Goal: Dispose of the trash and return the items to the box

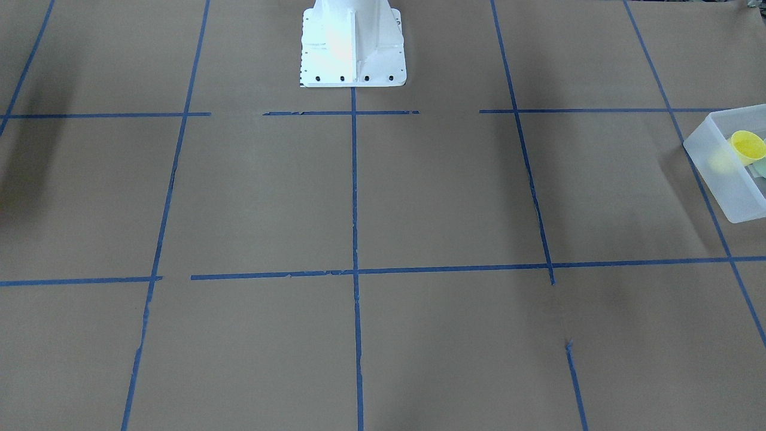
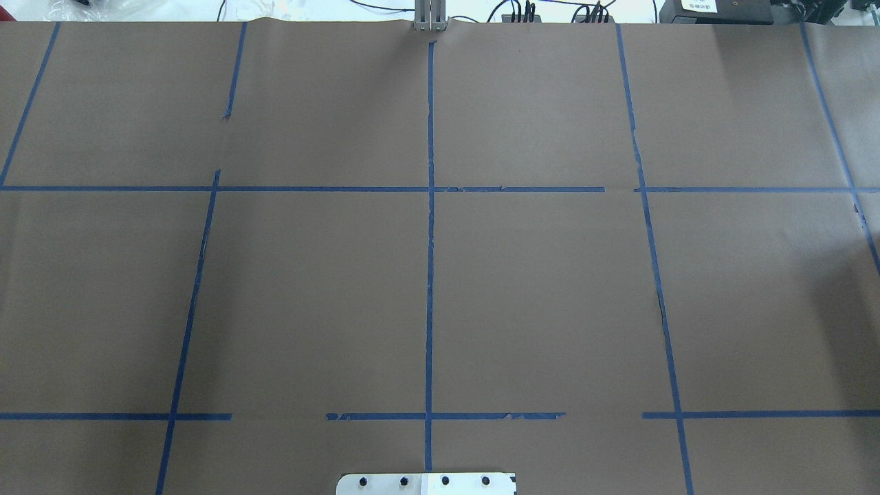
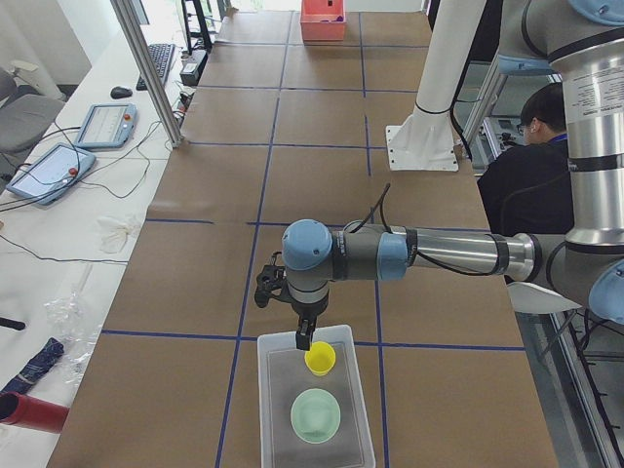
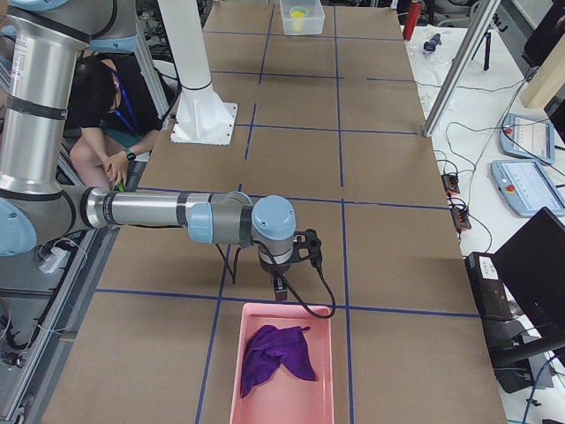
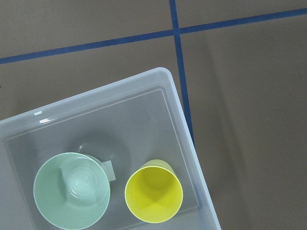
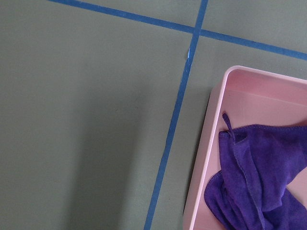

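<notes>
The yellow cup [image 5: 153, 196] stands upright inside the frosted box [image 5: 144, 110], beside the mint-green bowl [image 5: 72, 194]. In the exterior left view, my left gripper [image 3: 304, 341] hangs just above the cup [image 3: 320, 359] at the box's [image 3: 281, 363] far end, with the bowl [image 3: 316, 416] in front of it. I cannot tell whether it is open or shut. In the exterior right view, my right gripper [image 4: 280, 290] hovers just before a pink bin [image 4: 231, 353]; I cannot tell its state. The front view shows the box [image 1: 730, 191] and cup [image 1: 748, 145] at its right edge.
The pink bin [image 6: 211, 105] holds a crumpled purple cloth [image 6: 259, 177], which also shows in the exterior right view [image 4: 275, 353]. The white robot base [image 1: 353, 54] stands at the table's edge. Blue tape lines grid the brown table. An operator [image 3: 531, 146] sits behind the robot.
</notes>
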Available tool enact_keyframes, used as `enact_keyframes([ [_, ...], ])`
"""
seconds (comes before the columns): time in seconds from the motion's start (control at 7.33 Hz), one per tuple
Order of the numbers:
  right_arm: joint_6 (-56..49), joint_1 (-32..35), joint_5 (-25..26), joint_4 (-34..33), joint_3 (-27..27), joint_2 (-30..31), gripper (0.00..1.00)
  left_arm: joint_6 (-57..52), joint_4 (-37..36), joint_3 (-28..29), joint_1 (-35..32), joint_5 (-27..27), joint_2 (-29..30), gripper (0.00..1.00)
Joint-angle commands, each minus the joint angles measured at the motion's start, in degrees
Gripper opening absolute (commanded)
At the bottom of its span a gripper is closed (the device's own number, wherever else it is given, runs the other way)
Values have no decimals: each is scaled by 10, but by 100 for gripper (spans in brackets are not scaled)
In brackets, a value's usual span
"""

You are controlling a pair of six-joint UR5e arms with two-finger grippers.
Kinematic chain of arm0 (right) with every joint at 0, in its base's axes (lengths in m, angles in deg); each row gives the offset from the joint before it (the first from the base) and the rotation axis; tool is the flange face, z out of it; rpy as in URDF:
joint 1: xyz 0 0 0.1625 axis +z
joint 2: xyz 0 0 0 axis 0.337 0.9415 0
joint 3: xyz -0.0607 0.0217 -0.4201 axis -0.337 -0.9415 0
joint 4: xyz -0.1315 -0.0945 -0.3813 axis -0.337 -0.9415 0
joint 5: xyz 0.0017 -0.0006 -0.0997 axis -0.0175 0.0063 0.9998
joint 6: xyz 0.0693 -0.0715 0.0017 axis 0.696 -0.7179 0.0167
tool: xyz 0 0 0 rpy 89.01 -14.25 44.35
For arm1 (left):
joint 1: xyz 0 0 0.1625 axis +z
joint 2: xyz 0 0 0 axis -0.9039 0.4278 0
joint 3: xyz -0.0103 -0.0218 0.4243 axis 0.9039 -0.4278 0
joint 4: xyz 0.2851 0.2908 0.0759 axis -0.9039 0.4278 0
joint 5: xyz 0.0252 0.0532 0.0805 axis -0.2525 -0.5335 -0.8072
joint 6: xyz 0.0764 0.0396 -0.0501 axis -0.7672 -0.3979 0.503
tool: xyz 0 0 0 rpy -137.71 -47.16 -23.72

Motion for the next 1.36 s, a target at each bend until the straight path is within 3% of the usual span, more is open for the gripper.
enact_keyframes([
  [0.0, 0, -1, 0, 1, 2, 1, 100, 0, -6, 11, 0, 0, 4, 100],
  [1.23, 1, -13, -1, 1, -3, 1, 100, 4, -5, 13, -27, -5, -8, 100],
])
